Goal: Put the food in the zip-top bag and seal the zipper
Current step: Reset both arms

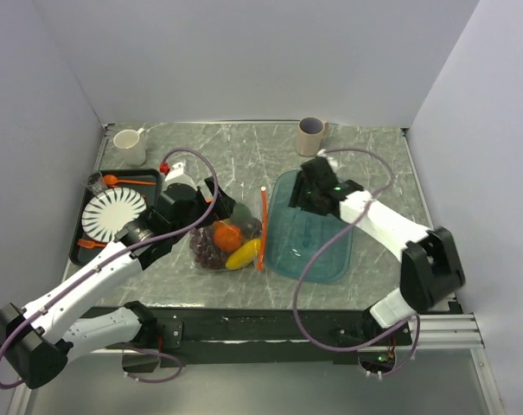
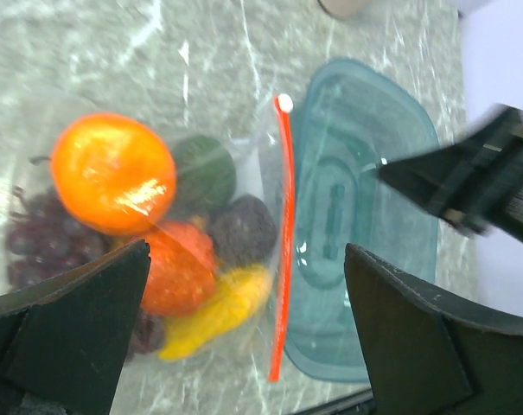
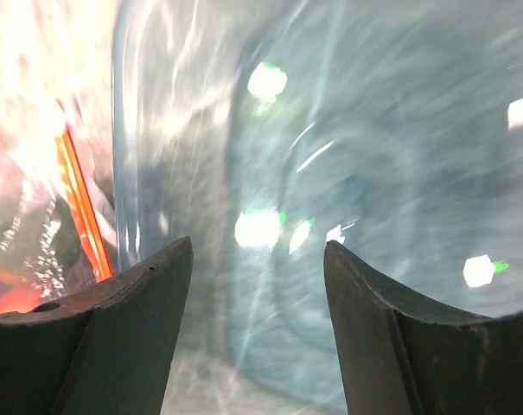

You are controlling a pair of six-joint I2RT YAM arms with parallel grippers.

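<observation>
Clear crinkly plastic bag (image 2: pixel 259 164), flat on grey marbled counter (image 1: pixel 244 156), directly under left fingers (image 2: pixel 66 333).

Contents, all seen inside the plastic, in the gap between those two fingers:
- orange (image 2: pixel 114 173), farthest beyond the left-hand finger
- dark green avocado (image 2: pixel 206 173), just beside the orange
- dark plum (image 2: pixel 244 229), touching the avocado
- purple grapes (image 2: pixel 32 246), partly hidden by the left-hand finger
- orange-red piece (image 2: pixel 179 268), near the middle
- yellow piece (image 2: pixel 218 311), nearest the fingertips

Orange-red zipper (image 2: pixel 284 242), straight along the bag edge, between the food and the right-hand finger; white tab at its far end. Sealed or not: cannot tell.

Left fingers: spread wide, nothing gripped, above the bag and clear of it.

Translucent teal tub (image 2: pixel 365 216), just beside the zipper, on the side away from the food.

Right fingers (image 3: pixel 105 346): parted, gripping nothing, close over the teal tub; zipper off to their left. Picture blurred.

Other items, left of the left fingers in the overhead view: black tray (image 1: pixel 77 253) with striped plate (image 1: pixel 114 213), orange spoon (image 1: pixel 127 181) and orange fork (image 1: pixel 90 244); white mug (image 1: pixel 130 147) beyond the tray. Beige cup (image 1: pixel 311 136) beyond the right fingers.
</observation>
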